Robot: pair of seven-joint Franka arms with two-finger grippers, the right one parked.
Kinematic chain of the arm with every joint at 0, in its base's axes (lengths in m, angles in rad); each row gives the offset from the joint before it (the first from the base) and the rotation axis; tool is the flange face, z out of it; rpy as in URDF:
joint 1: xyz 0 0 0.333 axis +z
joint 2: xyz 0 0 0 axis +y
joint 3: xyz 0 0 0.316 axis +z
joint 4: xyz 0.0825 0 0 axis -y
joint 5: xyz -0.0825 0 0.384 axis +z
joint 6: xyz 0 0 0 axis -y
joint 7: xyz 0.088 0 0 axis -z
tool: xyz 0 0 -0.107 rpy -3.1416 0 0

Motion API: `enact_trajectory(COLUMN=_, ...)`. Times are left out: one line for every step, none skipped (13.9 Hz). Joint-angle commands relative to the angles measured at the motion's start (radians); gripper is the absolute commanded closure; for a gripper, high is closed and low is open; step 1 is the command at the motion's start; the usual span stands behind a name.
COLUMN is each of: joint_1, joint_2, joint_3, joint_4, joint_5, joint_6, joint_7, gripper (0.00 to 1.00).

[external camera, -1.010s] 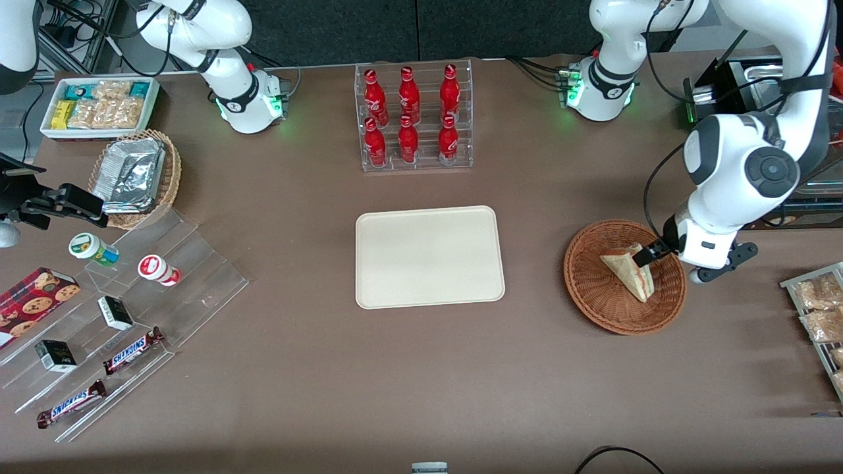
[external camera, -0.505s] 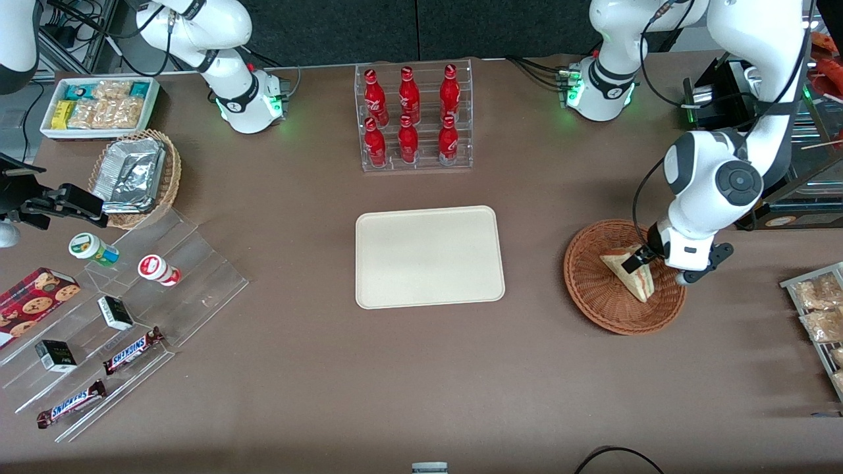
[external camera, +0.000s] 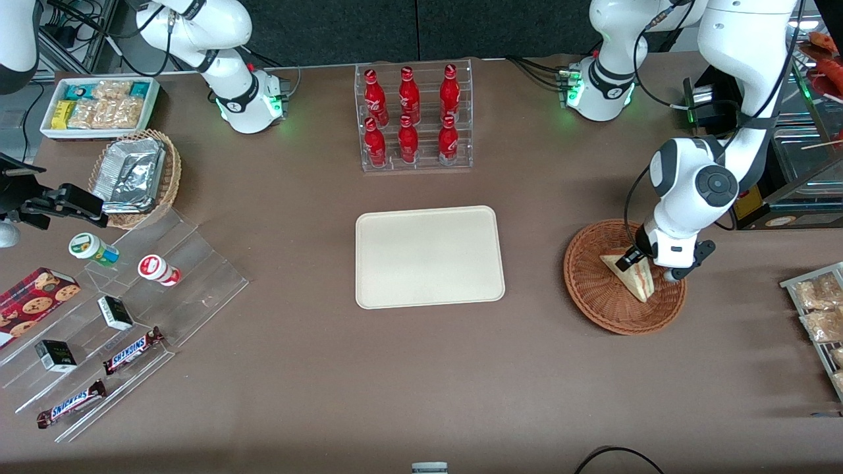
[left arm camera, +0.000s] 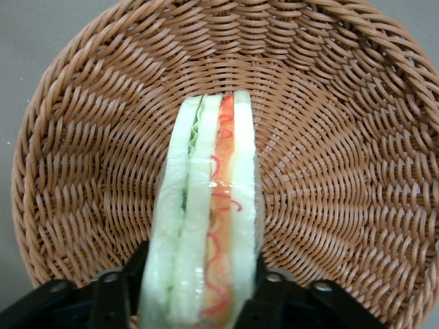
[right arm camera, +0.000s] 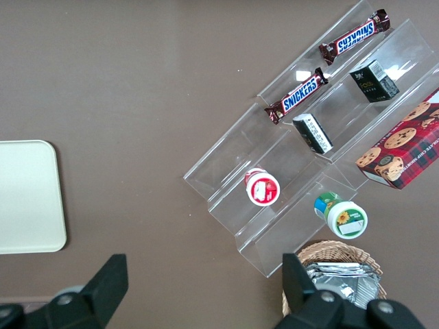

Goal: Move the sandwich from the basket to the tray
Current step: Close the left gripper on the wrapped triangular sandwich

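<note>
The gripper (external camera: 633, 258) sits low inside the basket (external camera: 593, 289), at the end of the sandwich (external camera: 637, 280) farthest from the front camera. In the wrist view its two black fingers (left arm camera: 116, 298) stand one on each flat bread face, pressed against the sandwich (left arm camera: 206, 219), so the gripper (left arm camera: 195, 305) is clamped on the wedge.

The sandwich is a triangular wedge standing on edge, its layered side facing the wrist camera. The outer slices are pale and smooth. Between them run a thin green strip, a pale middle layer and an orange band with red curls. A glossy highlight on the filling suggests a plastic surface. The wedge extends from the gripper toward the front camera, resting in the bowl of the basket.

The basket (left arm camera: 357, 151) is round and shallow, woven of reddish-brown wicker in concentric rows with radial ribs; its rim rises around the gripper on all sides.

The tray (external camera: 429, 257) lies well apart from the gripper, toward the parked arm's end of the table. It is a flat cream rectangle with rounded corners, a low rim and a matte surface.
</note>
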Motion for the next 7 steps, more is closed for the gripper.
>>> enact_trajectory(joint_1=0.009, joint_2=-0.027, joint_3=-0.008, joint_4=-0.002, joint_5=-0.003, joint_6=-0.01, joint_7=-0.009, gripper=1.0)
enact_trajectory(joint_1=0.008, joint_2=-0.041, joint_3=-0.009, joint_4=0.01, joint_5=-0.003, joint_6=-0.043, joint_7=-0.011, gripper=1.0)
enact_trajectory(joint_1=0.002, joint_2=-0.056, joint_3=-0.009, joint_4=0.034, joint_5=0.001, joint_6=-0.085, joint_7=-0.011, gripper=1.0)
enact_trajectory(joint_1=-0.003, joint_2=-0.07, joint_3=-0.012, joint_4=0.065, joint_5=0.004, joint_6=-0.147, joint_7=-0.006, gripper=1.0)
enact_trajectory(joint_1=-0.007, joint_2=-0.081, joint_3=-0.018, joint_4=0.106, joint_5=0.006, joint_6=-0.215, joint_7=0.0, gripper=1.0)
enact_trajectory(joint_1=-0.02, joint_2=-0.081, joint_3=-0.028, joint_4=0.149, joint_5=0.006, joint_6=-0.282, joint_7=0.015, gripper=1.0)
enact_trajectory(joint_1=-0.044, joint_2=-0.081, joint_3=-0.037, joint_4=0.2, joint_5=0.006, joint_6=-0.357, joint_7=0.029, gripper=1.0)
